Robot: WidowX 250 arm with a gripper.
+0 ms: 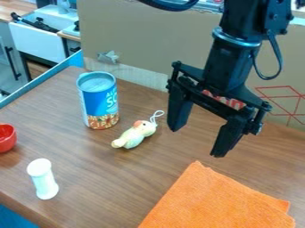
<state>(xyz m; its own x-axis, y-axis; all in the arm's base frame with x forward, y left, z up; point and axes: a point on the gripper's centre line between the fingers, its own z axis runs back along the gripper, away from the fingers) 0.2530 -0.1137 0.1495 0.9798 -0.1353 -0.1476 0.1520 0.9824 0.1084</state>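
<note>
Likely a lab: robot arm (232, 62), cardboard-walled table (137, 173).

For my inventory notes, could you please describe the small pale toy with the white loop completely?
The small pale toy with the white loop lies on the brown wood-grain table, apart from the black gripper. Its rounded, yellow-green body has an orange patch near the loop; its material is unclear. Only the table touches it.

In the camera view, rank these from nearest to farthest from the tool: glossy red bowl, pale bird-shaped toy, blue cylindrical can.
1. Bird-shaped toy, picture-left of the tool.
2. Blue can, farther left, beyond the toy.
3. Red bowl, at the picture's left edge.
</note>
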